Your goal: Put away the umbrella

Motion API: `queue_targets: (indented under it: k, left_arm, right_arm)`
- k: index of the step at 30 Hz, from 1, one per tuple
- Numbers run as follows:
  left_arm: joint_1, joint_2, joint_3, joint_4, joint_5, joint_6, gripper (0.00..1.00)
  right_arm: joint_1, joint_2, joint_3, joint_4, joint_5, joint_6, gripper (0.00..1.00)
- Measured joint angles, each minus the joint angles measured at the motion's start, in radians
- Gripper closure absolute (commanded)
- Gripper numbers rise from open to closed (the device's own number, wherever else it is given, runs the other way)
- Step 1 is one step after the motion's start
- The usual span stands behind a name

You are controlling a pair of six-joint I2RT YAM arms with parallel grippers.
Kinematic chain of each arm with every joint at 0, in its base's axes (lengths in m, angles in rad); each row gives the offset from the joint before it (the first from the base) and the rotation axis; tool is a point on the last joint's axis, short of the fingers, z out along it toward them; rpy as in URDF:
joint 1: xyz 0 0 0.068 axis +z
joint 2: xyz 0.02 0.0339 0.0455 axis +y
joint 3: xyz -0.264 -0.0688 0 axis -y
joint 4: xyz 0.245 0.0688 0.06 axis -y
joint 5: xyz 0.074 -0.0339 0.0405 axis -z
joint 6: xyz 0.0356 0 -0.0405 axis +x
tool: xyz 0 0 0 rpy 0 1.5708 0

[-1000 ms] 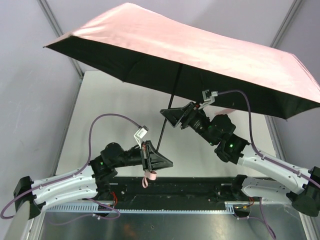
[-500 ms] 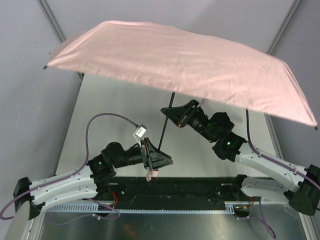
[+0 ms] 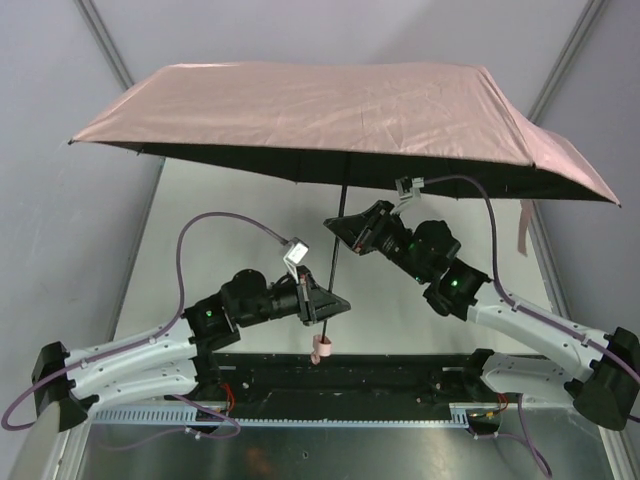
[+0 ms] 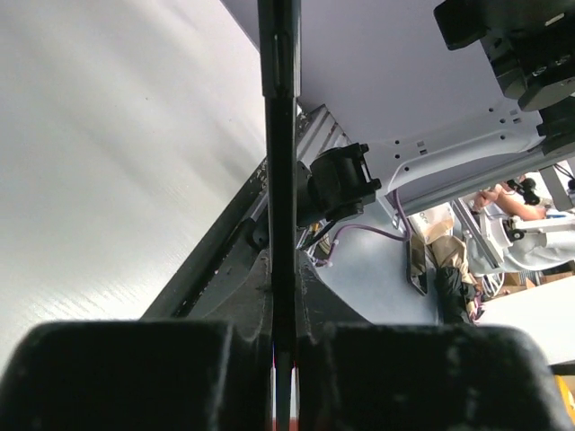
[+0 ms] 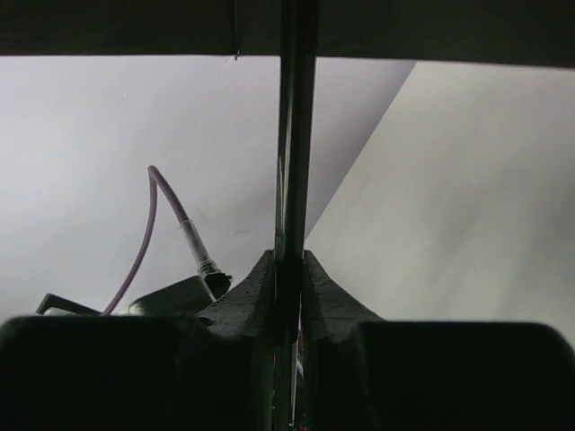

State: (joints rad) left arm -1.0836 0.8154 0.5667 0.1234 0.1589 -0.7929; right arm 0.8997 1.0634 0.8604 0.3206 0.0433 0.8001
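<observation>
The umbrella [image 3: 330,110] is held fully open above the bench [image 3: 230,210]. The left tool [image 3: 325,305] is clamped on its shaft [image 3: 334,262] just above the handle [image 3: 322,349], and the right tool [image 3: 345,228] is clamped higher, under the canopy. Collapsing and stowing remain undone.

no readable text, labels (or numbers) anywhere
</observation>
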Motion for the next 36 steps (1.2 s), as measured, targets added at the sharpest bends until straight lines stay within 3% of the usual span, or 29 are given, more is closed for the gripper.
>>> queue_targets:
  k: [9, 19, 25, 36]
  left_arm:
    - [0.0, -0.02, -0.036, 0.032, 0.071, -0.011, 1.0]
    - [-0.001, -0.066, -0.116, 0.113, 0.11, -0.045, 1.0]
    - [-0.001, -0.065, -0.146, 0.162, 0.11, -0.1, 1.0]
    - [-0.001, -0.076, -0.21, 0.252, 0.076, -0.177, 1.0]
  right_arm:
    - [-0.116, 0.069, 0.008, 0.154, -0.025, 0.11, 0.31]
    - [-0.256, 0.238, 0.04, 0.388, -0.008, 0.319, 0.17]
    - [-0.273, 0.244, 0.04, 0.484, 0.062, 0.356, 0.16]
    - [-0.331, 0.244, 0.045, 0.541, 0.152, 0.405, 0.35]
